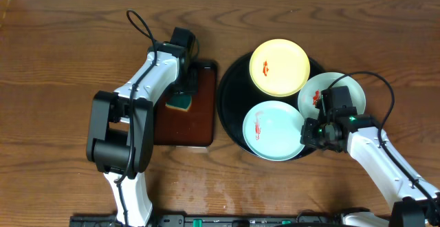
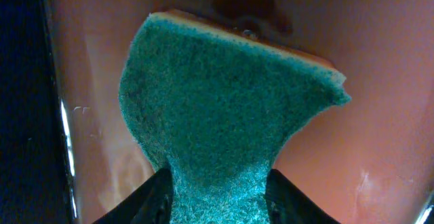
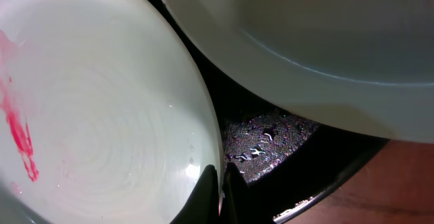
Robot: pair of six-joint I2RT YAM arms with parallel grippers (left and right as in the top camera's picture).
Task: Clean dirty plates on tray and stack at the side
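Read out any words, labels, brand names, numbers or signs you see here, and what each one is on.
No readable text anywhere. The yellow plate, front mint plate, rear mint plate, black tray, sponge and brown tray carry no lettering; the red marks are smears, not signs.

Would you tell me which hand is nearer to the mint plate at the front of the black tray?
Right. The right hand pinches that plate's right rim; the left hand is off over the brown tray, holding a sponge.

Plates [image 1: 278, 67] tight together on tray [image 1: 231, 100]; open tabletop [image 1: 41, 103] far left.
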